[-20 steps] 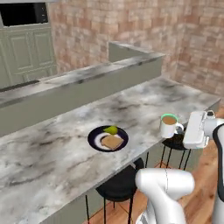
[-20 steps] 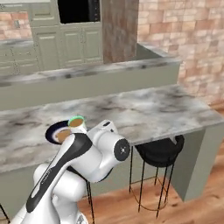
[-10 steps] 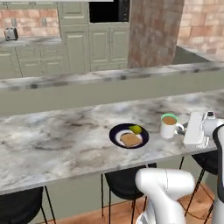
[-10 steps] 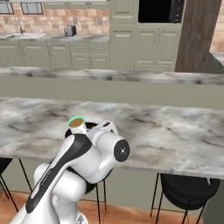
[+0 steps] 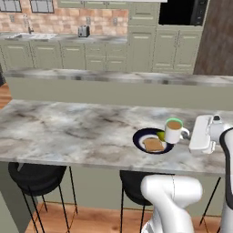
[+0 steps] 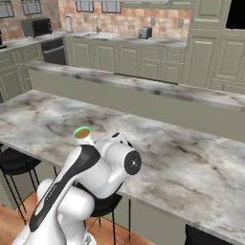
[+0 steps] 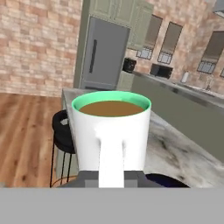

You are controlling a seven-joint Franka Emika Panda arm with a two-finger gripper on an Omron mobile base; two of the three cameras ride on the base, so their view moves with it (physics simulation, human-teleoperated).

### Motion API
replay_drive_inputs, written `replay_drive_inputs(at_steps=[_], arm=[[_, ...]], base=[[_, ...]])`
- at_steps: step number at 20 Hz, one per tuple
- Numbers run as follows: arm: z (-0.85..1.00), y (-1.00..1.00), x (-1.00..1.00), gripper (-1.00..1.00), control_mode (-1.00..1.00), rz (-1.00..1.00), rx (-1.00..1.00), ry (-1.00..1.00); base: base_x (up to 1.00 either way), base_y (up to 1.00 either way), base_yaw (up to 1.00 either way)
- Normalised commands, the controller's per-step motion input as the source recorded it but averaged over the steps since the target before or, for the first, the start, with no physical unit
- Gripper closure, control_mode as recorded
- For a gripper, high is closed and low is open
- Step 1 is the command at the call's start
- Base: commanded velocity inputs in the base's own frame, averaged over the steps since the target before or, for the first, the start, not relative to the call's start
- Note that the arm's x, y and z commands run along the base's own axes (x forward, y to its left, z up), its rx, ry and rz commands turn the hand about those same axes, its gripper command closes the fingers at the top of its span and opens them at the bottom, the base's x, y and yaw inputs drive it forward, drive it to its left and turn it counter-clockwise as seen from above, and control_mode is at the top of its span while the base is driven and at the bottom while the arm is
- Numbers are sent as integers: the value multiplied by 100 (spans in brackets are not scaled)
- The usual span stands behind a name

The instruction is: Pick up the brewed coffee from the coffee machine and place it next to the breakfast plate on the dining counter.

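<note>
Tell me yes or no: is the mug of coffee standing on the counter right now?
No. In the left base view the brewed coffee hangs by its handle from the gripper, above the breakfast plate.

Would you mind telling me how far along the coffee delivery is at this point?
Done: the brewed coffee is off the machine and has reached the dining counter. In hand: the claw is shut on the mug's handle, holding it upright over the edge of the breakfast plate, well clear of the marble. Left: lower it onto the counter next to the plate, open the claw and back away.
</note>
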Motion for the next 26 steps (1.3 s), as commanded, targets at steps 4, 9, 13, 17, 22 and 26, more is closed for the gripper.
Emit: replay_drive_inputs(at_steps=[4,9,13,17,22,26], arm=[[-10,-21,33,100,-100,-1,-2,0],[-18,-65,41,100,-100,-11,0,7],[-24,-61,44,100,-100,-9,0,9],[-25,-53,39,100,-100,0,0,4],[-25,-64,22,100,-100,0,0,0],[-35,-40,13,100,-100,-1,0,0]], base=[[0,0,0],[0,0,0],[0,0,0],[0,0,0],[0,0,0],[0,0,0]])
